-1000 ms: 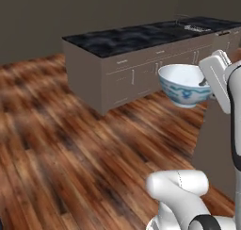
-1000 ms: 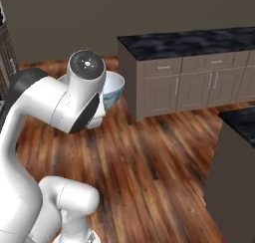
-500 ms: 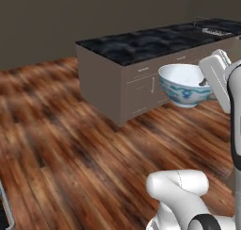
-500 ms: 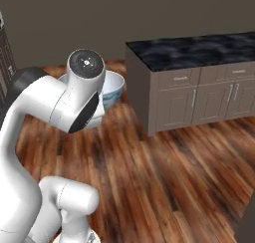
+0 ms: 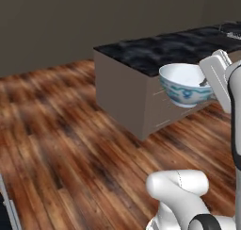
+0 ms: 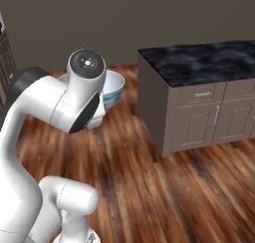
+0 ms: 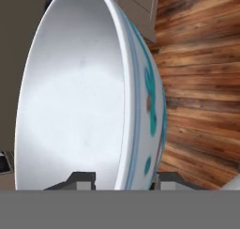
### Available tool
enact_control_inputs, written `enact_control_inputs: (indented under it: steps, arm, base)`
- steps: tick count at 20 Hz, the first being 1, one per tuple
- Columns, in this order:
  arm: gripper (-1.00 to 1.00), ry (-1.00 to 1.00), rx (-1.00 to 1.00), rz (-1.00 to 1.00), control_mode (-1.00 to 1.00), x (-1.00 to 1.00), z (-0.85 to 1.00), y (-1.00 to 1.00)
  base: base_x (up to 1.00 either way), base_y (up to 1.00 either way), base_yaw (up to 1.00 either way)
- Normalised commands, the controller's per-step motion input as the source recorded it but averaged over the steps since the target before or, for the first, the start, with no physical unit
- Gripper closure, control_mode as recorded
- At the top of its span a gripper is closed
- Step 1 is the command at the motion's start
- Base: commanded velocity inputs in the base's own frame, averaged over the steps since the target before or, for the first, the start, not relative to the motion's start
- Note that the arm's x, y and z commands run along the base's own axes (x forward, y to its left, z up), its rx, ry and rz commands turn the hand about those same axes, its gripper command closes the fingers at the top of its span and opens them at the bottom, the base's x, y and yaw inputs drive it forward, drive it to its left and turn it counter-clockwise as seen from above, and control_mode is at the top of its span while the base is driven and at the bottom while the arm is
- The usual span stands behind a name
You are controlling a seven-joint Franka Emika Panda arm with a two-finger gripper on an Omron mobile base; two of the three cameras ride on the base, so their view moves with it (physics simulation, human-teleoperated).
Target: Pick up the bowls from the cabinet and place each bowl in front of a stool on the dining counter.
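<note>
My gripper [image 7: 124,181] is shut on the rim of a white bowl [image 7: 79,96] with a blue pattern, one finger [image 7: 82,179] inside the rim and the other outside. The bowl [image 5: 186,85] hangs upright in the air at the right of the left base view, with the gripper [image 5: 207,83] at its right side. From the right base view the bowl [image 6: 113,87] peeks out behind my arm's upper joint. The cabinet, the stools and the dining counter are out of view.
A black-topped counter [image 5: 141,52] with taupe drawers and doors [image 6: 204,117] stands on the wooden floor [image 5: 61,144] ahead and to the right. A plain dark wall runs behind it. Open floor lies to the left.
The whole scene has slid across both base views, so the base has moved; the counter now sits further right. The bowl stays held in the same place relative to the arm.
</note>
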Motion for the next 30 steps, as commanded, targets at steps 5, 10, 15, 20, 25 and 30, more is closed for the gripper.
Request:
enact_control_inputs:
  steps: [5,10,15,20,25,30]
  arm:
    - [1.00,0.00,0.00,0.00,1.00,0.00,0.00,0.00]
    - [1.00,0.00,0.00,0.00,1.00,0.00,0.00,0.00]
    - [1.00,0.00,0.00,0.00,1.00,0.00,0.00,0.00]
    - [1.00,0.00,0.00,0.00,1.00,0.00,0.00,0.00]
    - [1.00,0.00,0.00,0.00,1.00,0.00,0.00,0.00]
    - [1.00,0.00,0.00,0.00,1.00,0.00,0.00,0.00]
  base:
    - [1.00,0.30,0.14]
    - [1.00,0.67,0.18]
    - [1.00,0.80,0.23]
    - [1.00,0.84,0.16]
    - [1.00,0.64,0.11]
    - [1.00,0.49,0.04]
